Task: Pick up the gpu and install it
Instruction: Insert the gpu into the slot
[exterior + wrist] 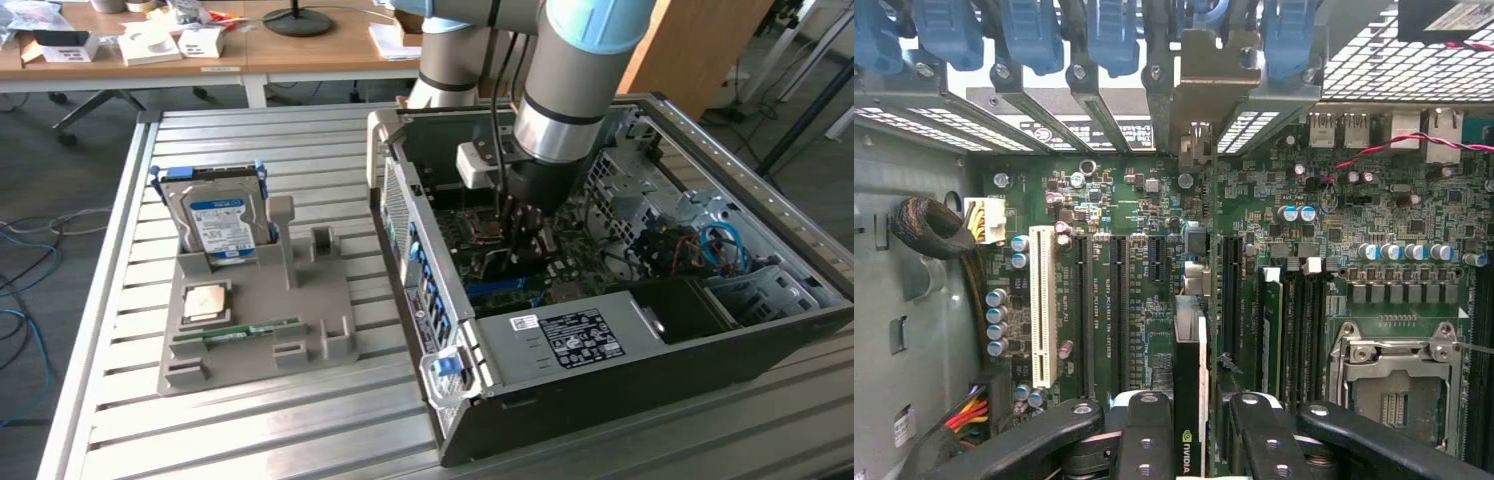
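Observation:
The gpu (1191, 345) shows edge-on in the wrist view as a thin dark card with a green logo. Its silver-beige bracket (1204, 80) reaches the rear slot openings of the case. My gripper (1194, 440) is shut on the gpu, one black finger (1144, 430) on each side of it. The card stands upright just over the green motherboard (1144, 330), among its long black expansion slots (1119, 300); I cannot tell whether it is seated. In the exterior view the gripper (523, 240) is lowered inside the open computer case (441, 330).
A white slot (1042, 300), the CPU socket (1394, 380) and blue slot latches (1114, 35) surround the card. The power supply (567, 340) and cables (707, 245) fill the case's near end. A grey holder (300, 300) on the slatted table carries a hard drive (220, 225) and a memory stick (247, 330).

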{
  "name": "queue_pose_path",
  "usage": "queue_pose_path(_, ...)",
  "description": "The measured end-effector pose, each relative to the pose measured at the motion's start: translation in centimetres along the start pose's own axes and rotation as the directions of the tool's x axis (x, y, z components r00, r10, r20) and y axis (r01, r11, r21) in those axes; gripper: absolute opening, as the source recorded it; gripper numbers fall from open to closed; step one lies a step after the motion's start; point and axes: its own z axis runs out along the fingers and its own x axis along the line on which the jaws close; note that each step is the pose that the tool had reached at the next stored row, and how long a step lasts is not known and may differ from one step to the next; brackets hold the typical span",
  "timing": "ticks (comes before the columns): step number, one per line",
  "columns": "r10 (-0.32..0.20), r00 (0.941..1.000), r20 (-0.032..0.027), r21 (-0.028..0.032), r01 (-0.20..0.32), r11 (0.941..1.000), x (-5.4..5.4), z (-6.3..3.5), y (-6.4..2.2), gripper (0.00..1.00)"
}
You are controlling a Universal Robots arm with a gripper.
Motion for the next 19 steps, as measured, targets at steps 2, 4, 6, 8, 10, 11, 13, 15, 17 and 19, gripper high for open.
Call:
queue_pose_path(2,0.0,1.0,-0.0001,0.0,0.0,1.0,0.0,0.04,0.0,0.27)
queue_pose_path(4,0.0,1.0,-0.0003,-0.0001,0.0,1.0,0.0,0.06,0.0,0.27)
queue_pose_path(6,0.0,1.0,-0.0001,0.0,0.0,1.0,0.0,0.12,0.0,0.27)
queue_pose_path(8,0.0,1.0,-0.0001,-0.0001,0.0,1.0,0.0,0.18,0.0,0.27)
queue_pose_path(10,0.0,1.0,-0.0002,0.0,0.0,1.0,0.01,0.2,0.0,0.27)
queue_pose_path(11,0.0,1.0,-0.0003,-0.0001,0.0,1.0,0.01,0.2,0.0,0.27)
queue_pose_path(13,0.0,1.0,0.0,0.0,0.0,1.0,0.02,0.21,0.0,0.27)
queue_pose_path(15,0.0,1.0,0.0,-0.0001,0.0,1.0,0.03,0.21,0.0,0.27)
queue_pose_path(17,0.0,1.0,-0.0003,-0.0002,0.0,1.0,0.04,0.24,0.01,0.27)
queue_pose_path(19,0.0,1.0,-0.0003,-0.0001,0.0,1.0,0.03,0.25,0.0,0.27)
